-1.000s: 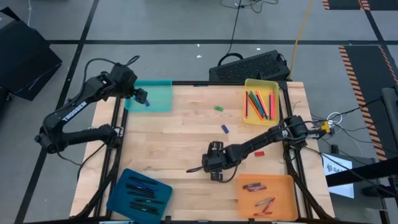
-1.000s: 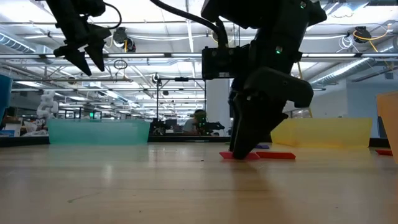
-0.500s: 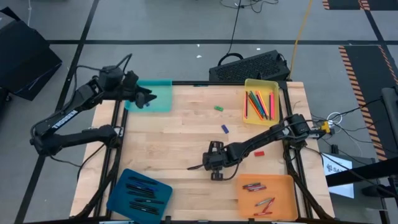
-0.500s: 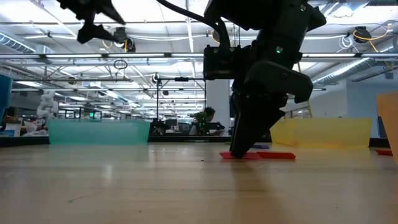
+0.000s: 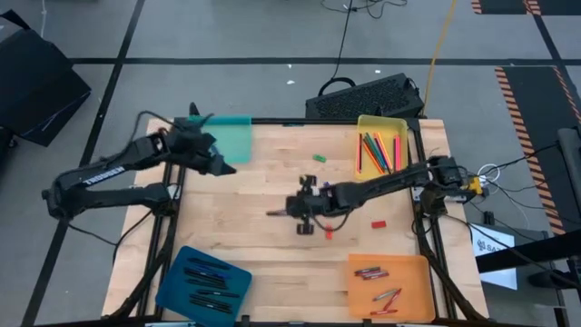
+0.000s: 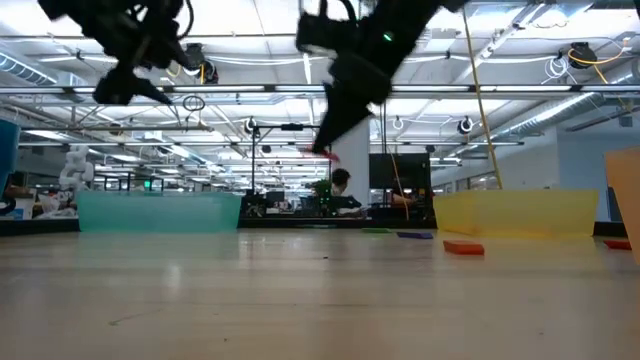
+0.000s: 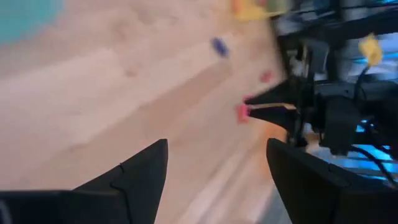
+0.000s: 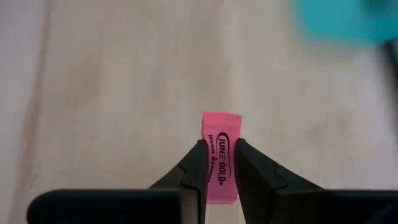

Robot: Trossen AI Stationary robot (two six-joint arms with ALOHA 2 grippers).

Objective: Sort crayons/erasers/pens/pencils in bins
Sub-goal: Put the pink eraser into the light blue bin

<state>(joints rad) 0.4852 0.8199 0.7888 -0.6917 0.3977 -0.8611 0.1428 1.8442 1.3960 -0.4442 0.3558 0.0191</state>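
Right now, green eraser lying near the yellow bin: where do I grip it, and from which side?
Come straight down on the green eraser and pinch across its narrow width at mid-length. It lies flat on the table, a low block with bare wood all round, so a side approach finds little to hold. The open left gripper looks free for it.

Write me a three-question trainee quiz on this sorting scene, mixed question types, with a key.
1. True or false: the right gripper is shut on a pink eraser.
2. Which bin holds the pencils? A teal, B yellow, C orange.
3. Fill in: the left gripper hangs open beside the ___ bin.

Key
1. True; it is lifted above the table.
2. B, the yellow bin.
3. Teal; the teal bin is at the far left corner.
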